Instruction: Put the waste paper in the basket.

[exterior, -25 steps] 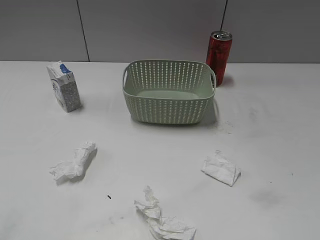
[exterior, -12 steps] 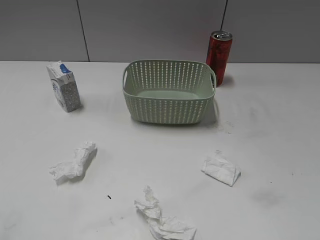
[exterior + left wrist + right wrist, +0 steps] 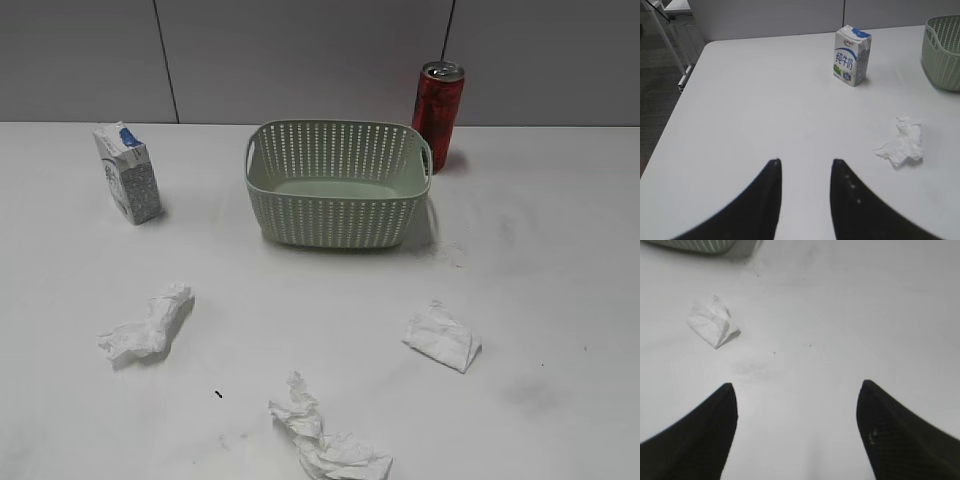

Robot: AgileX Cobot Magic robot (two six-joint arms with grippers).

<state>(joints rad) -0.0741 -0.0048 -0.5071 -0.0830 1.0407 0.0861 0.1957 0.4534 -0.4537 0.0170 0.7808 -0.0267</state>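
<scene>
The waste paper (image 3: 441, 337), a small flat squarish white wad, lies on the white table at front right; it also shows in the right wrist view (image 3: 713, 327), up and to the left of my open, empty right gripper (image 3: 797, 387). The pale green basket (image 3: 338, 207) stands at the back centre; its edge shows in the left wrist view (image 3: 943, 55) and the right wrist view (image 3: 695, 245). My left gripper (image 3: 804, 162) is open and empty above bare table. Neither gripper shows in the exterior view.
An elongated lumpy white wad (image 3: 148, 325) lies front left, also in the left wrist view (image 3: 902, 143). A long ragged white strip (image 3: 325, 445) lies at the front edge. A milk carton (image 3: 127, 173) stands back left. A red can (image 3: 437, 102) stands behind the basket.
</scene>
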